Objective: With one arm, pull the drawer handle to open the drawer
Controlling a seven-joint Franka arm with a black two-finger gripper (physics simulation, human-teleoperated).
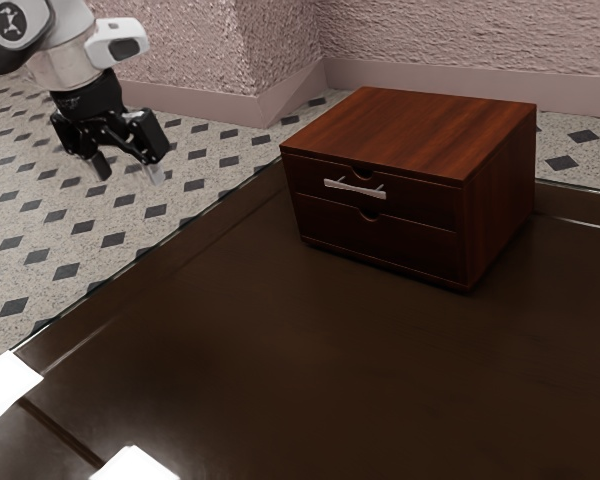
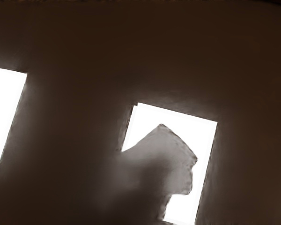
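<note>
A dark red wooden cabinet (image 1: 420,180) with two drawers stands on the dark table (image 1: 310,360) toward the exterior view's right. The upper drawer (image 1: 375,190) carries a silver bar handle (image 1: 354,186), and its front sits flush with the cabinet, as does the lower drawer (image 1: 375,235). My gripper (image 1: 127,168) hangs high at the exterior view's upper left, well away from the handle, fingers pointing down and apart, nothing between them. In the wrist view the glossy table surface (image 2: 84,56) mirrors bright window shapes (image 2: 178,136).
Beyond the table lies a checkered tile floor (image 1: 130,230) and a textured wall (image 1: 410,30). The table's edge (image 1: 170,250) runs diagonally below my gripper. Bright reflections (image 1: 2,385) sit at the table's near left corner.
</note>
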